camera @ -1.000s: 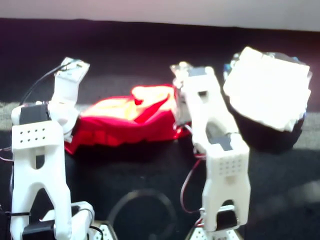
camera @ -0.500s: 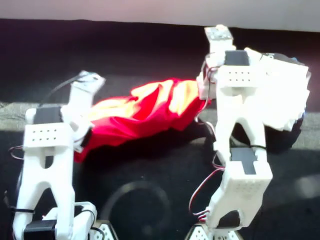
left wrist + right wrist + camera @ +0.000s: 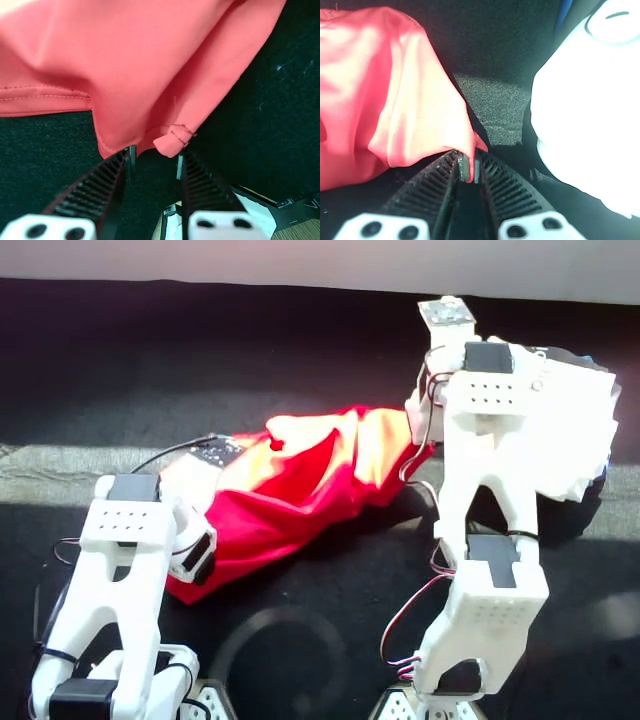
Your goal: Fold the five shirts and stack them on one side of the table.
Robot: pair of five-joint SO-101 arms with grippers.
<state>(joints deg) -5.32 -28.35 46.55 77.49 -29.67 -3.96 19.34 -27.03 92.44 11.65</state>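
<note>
- The shirt (image 3: 300, 490) lies crumpled on the surface (image 3: 250, 370).
- My left tool (image 3: 154, 157) sits at its near-left edge.
- My right tool (image 3: 467, 162) sits at its far-right end, fabric between the jaws.
- The stack of folded shirts (image 3: 570, 410) lies just right of that end.

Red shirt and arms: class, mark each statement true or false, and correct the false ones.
1. The right gripper is shut on an edge of the red shirt. True.
2. The left gripper is clamped on the shirt. False: its jaws stand open, with a hem corner at their tips.
3. The red shirt lies neatly folded. False: it is crumpled and spread between the two arms.
4. A white bundle lies on the right arm's side of the table. True.
</note>
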